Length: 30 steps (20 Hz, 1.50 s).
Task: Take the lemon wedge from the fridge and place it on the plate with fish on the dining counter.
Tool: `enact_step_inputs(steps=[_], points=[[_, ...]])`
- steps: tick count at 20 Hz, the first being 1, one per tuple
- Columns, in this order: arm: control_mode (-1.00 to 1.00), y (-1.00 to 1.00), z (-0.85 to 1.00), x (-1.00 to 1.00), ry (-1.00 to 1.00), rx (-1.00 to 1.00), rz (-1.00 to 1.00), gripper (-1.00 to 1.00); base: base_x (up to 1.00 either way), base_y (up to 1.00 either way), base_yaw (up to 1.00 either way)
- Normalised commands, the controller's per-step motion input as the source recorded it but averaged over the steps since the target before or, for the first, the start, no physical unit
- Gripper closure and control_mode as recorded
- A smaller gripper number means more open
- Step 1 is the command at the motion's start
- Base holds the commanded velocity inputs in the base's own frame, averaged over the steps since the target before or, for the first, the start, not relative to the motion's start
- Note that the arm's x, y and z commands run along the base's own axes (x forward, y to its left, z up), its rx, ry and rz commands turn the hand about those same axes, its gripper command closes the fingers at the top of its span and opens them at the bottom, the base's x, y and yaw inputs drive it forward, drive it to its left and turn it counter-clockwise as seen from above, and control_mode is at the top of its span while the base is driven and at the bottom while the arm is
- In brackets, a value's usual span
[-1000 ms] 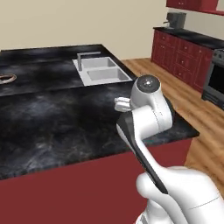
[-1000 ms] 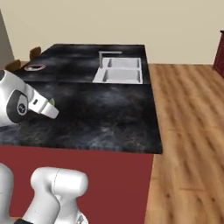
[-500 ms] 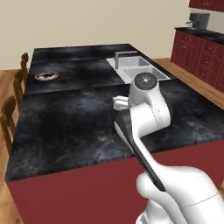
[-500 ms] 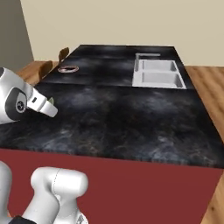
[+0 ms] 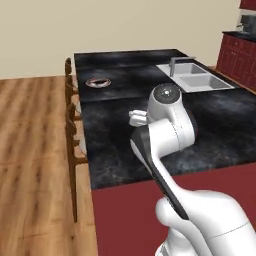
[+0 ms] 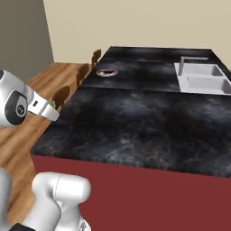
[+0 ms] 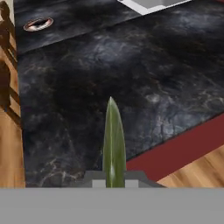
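My claw [image 7: 114, 181], clamped on the lemon wedge [image 7: 113, 144], may release short of the plate with fish [image 5: 98, 82] across the dining counter [image 5: 210, 125].

Beige wall [image 5: 125, 25], wood floor [image 5: 35, 150], wooden chairs [image 5: 72, 125], red cabinets [image 5: 240, 57].

The plate with fish [image 6: 107, 71] sits on the dining counter [image 6: 149, 122] — far-left edge.

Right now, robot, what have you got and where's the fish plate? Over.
Gripper shut on lemon wedge. Plate with fish far across dining counter, beside chairs. Nothing on the stone between.
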Motion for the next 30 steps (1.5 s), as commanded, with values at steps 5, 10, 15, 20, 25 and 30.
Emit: enact_step_inputs(steps=[5,10,15,20,25,30], points=[[1.00,0.00,0.00,0.00,0.00,0.00,0.00,1.00,0.26,1.00,0.06],[1.00,0.00,0.00,0.00,0.00,0.00,0.00,1.00,0.55,1.00,0.02],[1.00,0.00,0.00,0.00,0.00,0.00,0.00,1.00,0.99,1.00,-0.20],[1.00,0.00,0.00,0.00,0.00,0.00,0.00,1.00,1.00,1.00,-0.47],[1.00,0.00,0.00,0.00,0.00,0.00,0.00,1.00,0.25,1.00,-0.39],[1.00,0.00,0.00,0.00,0.00,0.00,0.00,1.00,0.27,1.00,-0.27]])
